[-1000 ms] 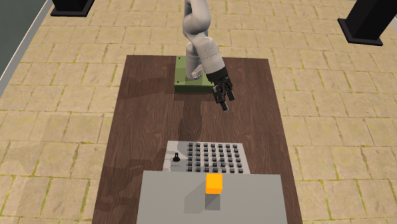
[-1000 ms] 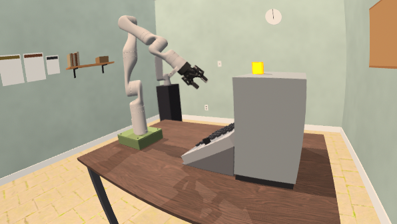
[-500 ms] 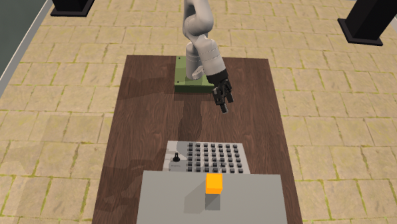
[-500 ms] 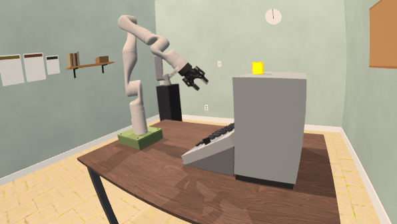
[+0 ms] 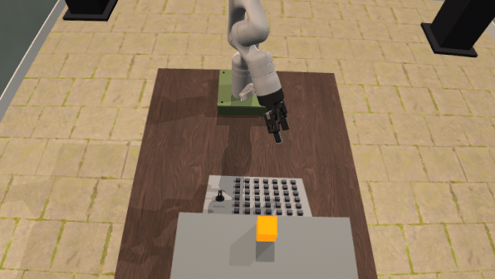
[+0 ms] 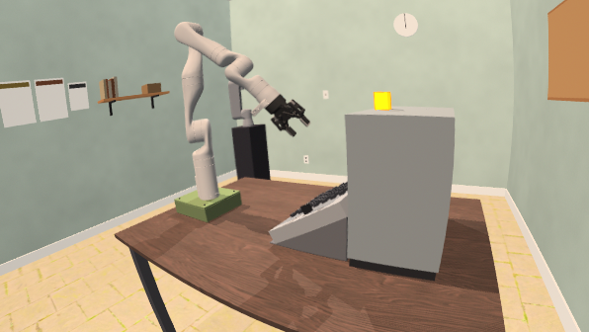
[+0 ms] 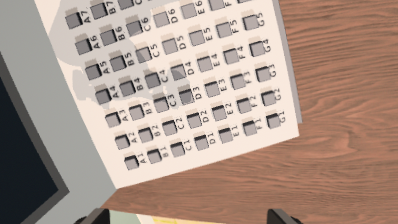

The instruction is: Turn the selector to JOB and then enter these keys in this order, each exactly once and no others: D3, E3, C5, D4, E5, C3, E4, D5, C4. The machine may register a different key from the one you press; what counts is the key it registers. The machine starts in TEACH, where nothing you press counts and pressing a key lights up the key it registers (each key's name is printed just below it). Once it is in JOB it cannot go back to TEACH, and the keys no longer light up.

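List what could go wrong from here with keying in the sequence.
The end effector stands wide open, so a spread finger might brush a neighboring key in the tight rows. The keypad slopes, so a straight-down press could slide off a key.

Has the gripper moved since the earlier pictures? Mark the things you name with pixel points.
Yes, slightly: the gripper (image 5: 281, 133) (image 6: 299, 128) (image 7: 189, 217) has moved closer to the fixed key panel (image 5: 213, 183) (image 6: 311, 226) (image 7: 135, 176) in the top view.
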`<state>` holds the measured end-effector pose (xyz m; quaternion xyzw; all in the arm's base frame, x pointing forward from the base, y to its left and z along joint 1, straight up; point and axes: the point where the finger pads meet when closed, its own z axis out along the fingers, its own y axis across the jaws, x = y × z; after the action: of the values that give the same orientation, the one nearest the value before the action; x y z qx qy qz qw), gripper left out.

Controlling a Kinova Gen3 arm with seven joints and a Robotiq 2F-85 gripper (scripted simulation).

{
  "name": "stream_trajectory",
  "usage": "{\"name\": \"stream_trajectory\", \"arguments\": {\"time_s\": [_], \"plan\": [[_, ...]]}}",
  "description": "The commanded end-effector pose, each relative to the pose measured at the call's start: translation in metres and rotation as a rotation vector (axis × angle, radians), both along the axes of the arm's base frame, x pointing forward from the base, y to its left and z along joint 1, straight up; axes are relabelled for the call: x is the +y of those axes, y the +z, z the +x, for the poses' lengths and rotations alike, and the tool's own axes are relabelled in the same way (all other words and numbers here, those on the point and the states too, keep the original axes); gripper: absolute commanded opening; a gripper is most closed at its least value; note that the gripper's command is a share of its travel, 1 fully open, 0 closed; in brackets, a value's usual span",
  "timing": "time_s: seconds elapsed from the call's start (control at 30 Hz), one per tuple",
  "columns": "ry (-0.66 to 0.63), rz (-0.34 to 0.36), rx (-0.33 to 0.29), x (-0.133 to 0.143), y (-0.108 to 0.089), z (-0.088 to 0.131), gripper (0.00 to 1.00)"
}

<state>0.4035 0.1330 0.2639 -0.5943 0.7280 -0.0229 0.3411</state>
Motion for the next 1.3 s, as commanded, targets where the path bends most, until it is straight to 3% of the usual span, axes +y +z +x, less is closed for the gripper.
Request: {"name": "stream_trajectory", "arguments": {"time_s": [0.0, 0.3, 0.33, 0.93, 0.97, 1.27], "plan": [[-0.002, 0.001, 0.005, 0.004, 0.0, 0.002, 1.0], [-0.002, 0.001, 0.005, 0.004, 0.0, 0.002, 1.0], [0.0, -0.043, 0.005, 0.001, -0.007, 0.006, 1.0], [0.0, -0.043, 0.005, 0.001, -0.007, 0.006, 1.0], [0.003, -0.086, 0.005, -0.002, -0.014, 0.01, 1.0], [0.003, -0.086, 0.005, -0.002, -0.014, 0.01, 1.0]]}}
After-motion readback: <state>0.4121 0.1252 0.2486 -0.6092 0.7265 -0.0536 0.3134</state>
